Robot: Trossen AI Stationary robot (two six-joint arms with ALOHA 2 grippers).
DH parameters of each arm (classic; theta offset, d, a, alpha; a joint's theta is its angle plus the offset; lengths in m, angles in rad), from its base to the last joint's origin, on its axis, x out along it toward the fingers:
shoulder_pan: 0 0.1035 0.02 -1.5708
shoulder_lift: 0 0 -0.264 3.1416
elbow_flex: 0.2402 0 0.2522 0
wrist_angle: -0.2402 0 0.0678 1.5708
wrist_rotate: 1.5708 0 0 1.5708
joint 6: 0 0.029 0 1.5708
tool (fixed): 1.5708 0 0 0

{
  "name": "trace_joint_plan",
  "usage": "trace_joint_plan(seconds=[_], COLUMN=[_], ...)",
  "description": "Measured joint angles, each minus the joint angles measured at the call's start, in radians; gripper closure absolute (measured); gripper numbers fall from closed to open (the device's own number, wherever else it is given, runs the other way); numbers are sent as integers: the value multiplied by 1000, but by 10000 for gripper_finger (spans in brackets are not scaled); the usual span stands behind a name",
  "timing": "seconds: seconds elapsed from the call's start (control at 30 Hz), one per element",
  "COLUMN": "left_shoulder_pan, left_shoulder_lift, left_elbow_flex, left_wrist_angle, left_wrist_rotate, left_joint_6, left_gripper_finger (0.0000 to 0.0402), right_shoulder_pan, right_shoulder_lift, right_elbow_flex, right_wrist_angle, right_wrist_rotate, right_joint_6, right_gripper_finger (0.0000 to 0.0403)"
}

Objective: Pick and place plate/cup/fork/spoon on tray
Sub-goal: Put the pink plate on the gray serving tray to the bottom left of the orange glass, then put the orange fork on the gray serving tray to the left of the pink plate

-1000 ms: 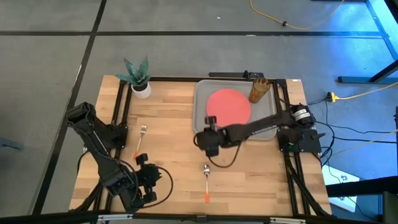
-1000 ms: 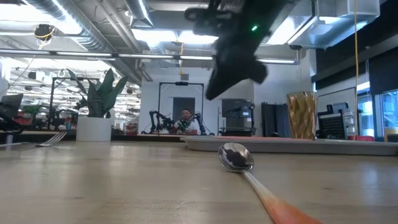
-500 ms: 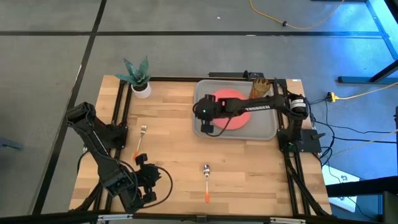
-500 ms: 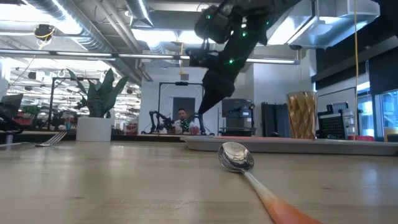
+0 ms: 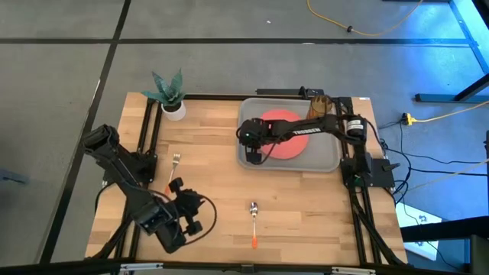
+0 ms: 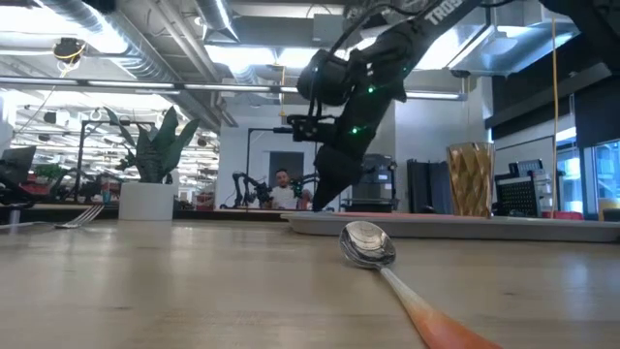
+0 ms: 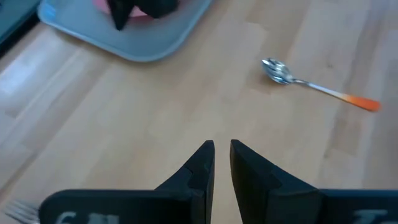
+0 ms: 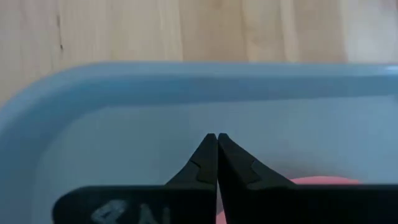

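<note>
On the left of the counter (image 5: 214, 153), the left gripper (image 5: 192, 216) hung fairly high over the near-left part, its jaws standing a narrow slit apart with nothing between them. Compared with a second before, that arm had swung a little: its wrist sat farther toward the middle and its body lay more slanted, though the jaws showed the same small gap. The fork (image 5: 173, 172) lay flat on the wood just beyond the left gripper, tines pointing to the far edge, where it had been a second earlier. The white pot with a green plant (image 5: 171, 98) stood at the far-left corner, unmoved.

Toward the middle, the spoon (image 5: 254, 224) lay flat near the front edge, bowl away and orange handle toward the front, also unmoved and well apart from both grippers.

On the right, the right gripper (image 5: 254, 156) had left the open wood in front of the tray (image 5: 327, 160), where it hovered a second before, and now pointed down over the tray's left part, just beside the plate (image 5: 284, 131). Its jaws had closed fully, tips pressed together, gripping nothing. The plate rested flat in the tray, and the cup (image 5: 318, 108) stood upright at the tray's far-right corner, both as before.
</note>
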Motion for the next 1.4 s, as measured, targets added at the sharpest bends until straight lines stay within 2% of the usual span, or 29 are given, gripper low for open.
trace_joint_plan(seconds=[0.23, 0.7, 1.03, 1.17, 1.33, 1.4], left_shoulder_pan=[16, 16, 15, 15, 15, 12], left_shoulder_lift=[0, 0, 0, 0, 0, 0], left_elbow_flex=[0, 0, 0, 0, 0, 0], left_wrist_angle=[-19, -21, -29, -62, -140, -151], left_wrist_rotate=[2, 4, 31, 47, 120, 154], left_joint_6=[7, 34, 35, -4, -170, -192], left_gripper_finger=[357, 357, 357, 357, 357, 357], right_shoulder_pan=[-22, -20, 13, 78, 196, 250], right_shoulder_lift=[16, 16, 16, 3, -51, -84], right_elbow_flex=[0, 0, 7, 39, 82, 87], right_wrist_angle=[-43, -156, -136, -160, -227, -229], right_wrist_rotate=[89, 162, 42, -37, -46, -46], right_joint_6=[65, 122, 34, 15, 14, 16], right_gripper_finger=[400, 399, 398, 398, 398, 398])
